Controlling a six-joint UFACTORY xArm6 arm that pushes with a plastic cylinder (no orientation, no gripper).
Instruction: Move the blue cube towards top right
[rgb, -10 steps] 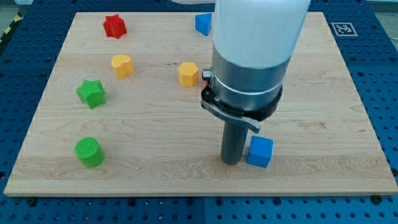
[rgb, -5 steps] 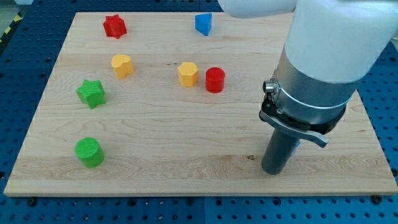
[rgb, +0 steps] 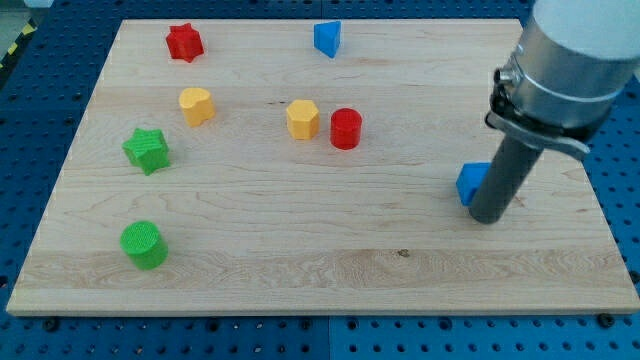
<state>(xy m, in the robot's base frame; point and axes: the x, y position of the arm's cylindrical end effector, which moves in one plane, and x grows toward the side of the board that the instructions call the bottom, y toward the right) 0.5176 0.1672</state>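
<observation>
Since half-second ago, my tip (rgb: 487, 217) and blue cube (rgb: 471, 183) moved up-right.

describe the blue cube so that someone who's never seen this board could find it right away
Look at the wooden board and go to its right side, about halfway down, where the arm's dark rod comes down. The blue cube sits right against the rod's left side, just above my tip. The only other blue block lies far off at the view's top edge.
</observation>
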